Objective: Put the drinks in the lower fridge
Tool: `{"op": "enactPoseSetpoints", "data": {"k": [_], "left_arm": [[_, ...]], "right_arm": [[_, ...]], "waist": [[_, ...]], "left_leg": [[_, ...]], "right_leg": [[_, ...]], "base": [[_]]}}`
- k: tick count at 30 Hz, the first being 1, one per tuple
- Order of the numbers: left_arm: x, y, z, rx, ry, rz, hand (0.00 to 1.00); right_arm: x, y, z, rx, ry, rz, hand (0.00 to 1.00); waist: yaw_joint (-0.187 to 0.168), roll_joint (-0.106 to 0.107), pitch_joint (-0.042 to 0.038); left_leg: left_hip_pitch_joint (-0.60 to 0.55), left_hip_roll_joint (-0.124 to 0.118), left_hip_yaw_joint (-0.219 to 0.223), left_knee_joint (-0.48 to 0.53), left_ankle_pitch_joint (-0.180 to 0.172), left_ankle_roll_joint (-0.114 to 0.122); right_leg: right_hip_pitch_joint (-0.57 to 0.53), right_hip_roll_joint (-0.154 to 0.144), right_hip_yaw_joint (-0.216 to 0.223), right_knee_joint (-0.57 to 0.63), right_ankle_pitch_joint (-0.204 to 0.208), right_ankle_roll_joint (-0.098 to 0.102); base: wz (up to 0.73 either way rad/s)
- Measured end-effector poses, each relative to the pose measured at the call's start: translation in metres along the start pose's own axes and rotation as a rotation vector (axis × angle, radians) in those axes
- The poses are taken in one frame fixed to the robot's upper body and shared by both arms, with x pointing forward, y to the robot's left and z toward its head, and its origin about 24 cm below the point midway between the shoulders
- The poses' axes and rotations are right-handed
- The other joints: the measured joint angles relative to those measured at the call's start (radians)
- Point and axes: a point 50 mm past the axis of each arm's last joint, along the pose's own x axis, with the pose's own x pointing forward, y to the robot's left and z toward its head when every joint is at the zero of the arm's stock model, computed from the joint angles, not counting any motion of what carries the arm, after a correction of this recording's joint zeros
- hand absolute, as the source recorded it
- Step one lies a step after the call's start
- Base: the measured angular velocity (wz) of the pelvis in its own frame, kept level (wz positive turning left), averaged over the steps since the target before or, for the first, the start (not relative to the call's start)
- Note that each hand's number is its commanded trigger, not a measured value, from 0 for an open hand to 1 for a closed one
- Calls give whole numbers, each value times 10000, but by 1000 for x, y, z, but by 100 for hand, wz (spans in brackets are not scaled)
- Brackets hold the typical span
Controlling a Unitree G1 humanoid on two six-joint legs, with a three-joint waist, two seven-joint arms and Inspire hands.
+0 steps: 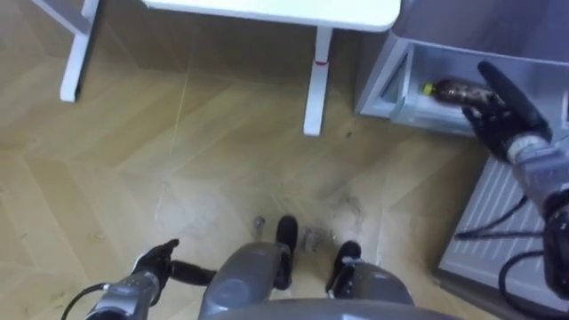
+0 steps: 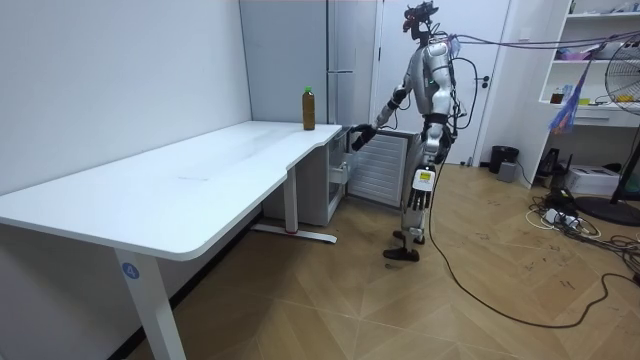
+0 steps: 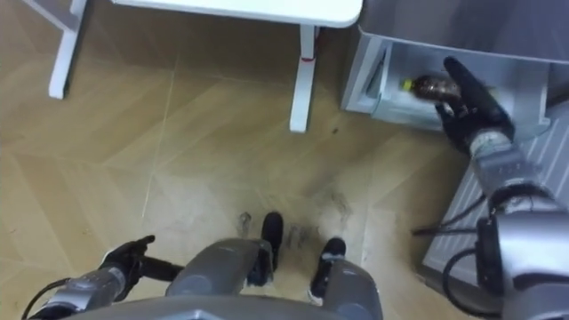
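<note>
While reaching into the fridge (image 1: 380, 76), touches bottle (image 1: 453, 90) with right hand (image 1: 502, 120) (grip unclear). Hangs left hand (image 1: 153, 265) loose, far from fridge.

I stand in what looks like a home room or small office: a long white desk (image 2: 190, 180), a tall grey fridge (image 2: 290, 60) in the corner, herringbone wood floor (image 2: 330, 300), white shelves (image 2: 600, 55), a fan (image 2: 628, 90).

— Entry one: body finish?
— Silver-grey metal torso; below it, silver thighs and black feet.
— Extremities?
— Black-fingered right hand (image 1: 500, 114) and black-fingered left hand (image 1: 153, 263) on silver cuffs, with black cables looping beside the torso.
</note>
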Motion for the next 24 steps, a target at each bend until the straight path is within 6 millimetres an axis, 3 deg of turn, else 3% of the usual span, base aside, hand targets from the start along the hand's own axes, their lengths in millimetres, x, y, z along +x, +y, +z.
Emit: {"op": "enactPoseSetpoints", "data": {"k": [2, 8, 12, 15, 18, 24], "left_arm": [[-1, 2, -3, -200, 44, 78, 0], [-3, 7, -11, -617, 116, 324, 0], [-6, 11, -25, -974, 369, 534, 0], [-8, 11, -33, -1063, 523, 579, 0], [-9, 14, -37, -1285, 536, 746, 0], [-13, 16, -48, -1422, 654, 1206, 0]], "right_arm": [[-5, -17, -6, -555, 299, -387, 0], [-12, -35, -14, -1592, 775, -664, 0], [-20, -55, -22, -2062, 1175, -987, 0], [-30, -76, -39, -2603, 1846, -1500, 0], [-45, -100, -61, -3372, 2822, -1950, 0], [-65, -128, -82, -4176, 3757, -2507, 0]], "waist": [[-55, -2, -6], [-373, -64, -7], [-558, -161, -48], [-542, -315, -121], [-572, -478, -136], [-582, -550, -104]], "left_leg": [[269, 5, 14, -118, -14, -18], [818, -9, 18, -366, -43, -60], [1347, -9, 28, -417, -207, -100], [1647, 10, 74, -417, -351, -141], [2003, 22, 14, -413, -485, -199], [2549, 33, 44, -395, -730, -238]], "right_leg": [[316, 56, 3, -236, 54, -8], [837, 69, -18, -393, 14, 7], [1471, 142, -29, -727, 11, 27], [1853, 207, 10, -904, -10, 34], [2273, 269, 8, -1124, -34, 28], [2910, 314, 145, -1261, -146, 57]], "base": [[3], [-1], [0], [-4], [0], [-6]]}}
